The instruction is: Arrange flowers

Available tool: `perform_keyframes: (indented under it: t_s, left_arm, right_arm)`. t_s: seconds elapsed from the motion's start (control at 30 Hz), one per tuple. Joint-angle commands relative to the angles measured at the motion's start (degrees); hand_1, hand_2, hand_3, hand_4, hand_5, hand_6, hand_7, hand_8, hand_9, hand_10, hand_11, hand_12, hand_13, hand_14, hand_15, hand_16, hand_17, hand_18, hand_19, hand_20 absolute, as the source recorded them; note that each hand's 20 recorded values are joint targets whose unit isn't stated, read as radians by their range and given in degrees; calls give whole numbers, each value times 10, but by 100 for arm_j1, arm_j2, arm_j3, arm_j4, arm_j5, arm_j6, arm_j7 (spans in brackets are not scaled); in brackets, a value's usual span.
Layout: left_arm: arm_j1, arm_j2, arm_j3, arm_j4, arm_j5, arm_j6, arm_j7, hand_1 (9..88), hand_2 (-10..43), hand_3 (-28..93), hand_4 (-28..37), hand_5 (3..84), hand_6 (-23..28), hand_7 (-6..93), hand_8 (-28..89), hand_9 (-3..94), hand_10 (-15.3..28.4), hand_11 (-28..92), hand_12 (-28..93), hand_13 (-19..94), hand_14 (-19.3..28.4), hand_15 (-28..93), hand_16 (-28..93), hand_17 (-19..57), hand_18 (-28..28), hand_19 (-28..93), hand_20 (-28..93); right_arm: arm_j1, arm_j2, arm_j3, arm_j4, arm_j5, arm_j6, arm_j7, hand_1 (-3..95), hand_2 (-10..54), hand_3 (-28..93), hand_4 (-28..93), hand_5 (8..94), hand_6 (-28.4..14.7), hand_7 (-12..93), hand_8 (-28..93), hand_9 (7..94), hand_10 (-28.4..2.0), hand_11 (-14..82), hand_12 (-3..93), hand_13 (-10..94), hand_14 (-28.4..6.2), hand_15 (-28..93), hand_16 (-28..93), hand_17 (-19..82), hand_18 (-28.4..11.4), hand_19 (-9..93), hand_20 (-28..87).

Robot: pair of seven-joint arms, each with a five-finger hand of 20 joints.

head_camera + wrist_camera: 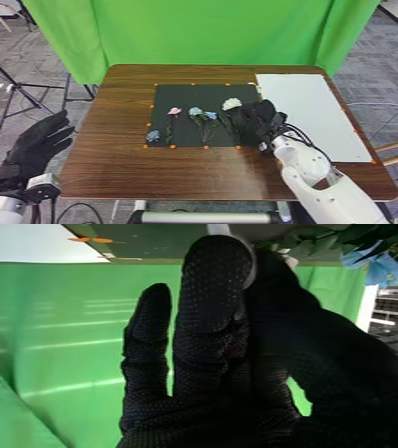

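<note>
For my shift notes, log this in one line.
Flowers on black mat | right hand beside white flower | left hand open, beside table

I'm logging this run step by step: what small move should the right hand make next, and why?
Perhaps open gently to let go of the white flower: the right hand is just right of it, at the black mat's edge, though I can't tell whether it has hold.

Right hand masks part of the mat and the sheet!
And the stems, too fine to trace one by one, while the left arm and right arm run out of the head view; over in the right wrist view, the blue flower is sliced by the edge, and a pale thing slips behind the glove, too covered to name!
</note>
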Motion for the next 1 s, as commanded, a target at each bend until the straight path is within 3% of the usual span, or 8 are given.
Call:
perform_keyframes:
  t_s: [0.03,0.2,0.3,0.57,0.7,0.83,0.9,1.0]
  left_arm:
    - [56,-18,-25,-10,11,-24,-35,240,-8,715,-282,262,24,238,-115,214,101,185,172,170,123,241,50,-103,182,393,97]
    - [80,-46,-34,-20,8,-29,-41,240,-10,715,-283,264,24,237,-116,216,102,185,172,172,124,243,48,-102,183,394,95]
    - [79,-45,-41,-20,8,-27,-54,240,-8,715,-283,262,24,237,-115,214,102,184,171,171,123,241,48,-103,182,394,95]
    - [53,-53,-18,-20,14,-31,-38,240,-8,716,-283,262,24,238,-116,213,101,184,173,170,123,239,50,-104,182,394,95]
    - [35,-49,-20,-19,15,-35,-23,240,-8,716,-282,262,24,237,-115,213,101,184,173,170,123,239,50,-104,182,394,95]
    - [-28,-32,36,-16,71,-34,-3,241,-10,716,-282,263,24,236,-114,214,100,184,173,172,123,239,49,-103,183,394,94]
    - [-73,-39,82,-25,112,-15,13,241,-11,718,-282,265,24,235,-114,215,101,184,172,171,123,239,48,-102,183,393,94]
    - [-171,-112,99,-71,380,-147,-100,241,-10,718,-282,258,23,234,-114,205,99,180,171,162,120,232,47,-103,183,391,92]
  right_arm:
    - [-268,52,191,-170,-139,-249,-202,422,-95,851,-279,517,17,623,24,656,-63,336,491,762,10,428,382,265,-158,713,422]
    - [-324,41,297,-196,-43,-216,-356,353,-95,881,-282,486,12,545,-7,576,-82,419,374,718,-12,480,320,238,-165,704,434]
    - [-351,20,342,-256,75,-200,-375,304,-95,889,-277,483,13,492,-200,548,-90,417,278,707,-24,504,252,228,-169,701,437]
    - [-519,11,570,-603,452,-221,-391,242,-95,876,-281,452,-6,457,-205,517,-99,381,259,689,-36,519,237,213,-181,702,446]
    - [-777,-30,1036,-959,1417,-332,-353,205,-79,864,-266,449,-15,428,-191,508,-108,358,258,679,-48,525,232,205,-189,700,452]
    - [-1089,-316,1980,-1341,3276,-1199,-524,189,-22,888,-250,391,-16,389,-181,431,-117,297,250,513,-74,482,200,104,-199,563,403]
    - [-1190,-534,2448,-1396,4492,-1725,-605,190,4,898,-241,363,-10,361,-176,401,-121,236,255,412,-79,362,217,58,-201,484,328]
    - [-1341,-897,2998,-1454,6304,-2320,-335,188,13,899,-233,339,-10,296,-154,366,-122,153,254,329,-95,196,280,32,-198,427,267]
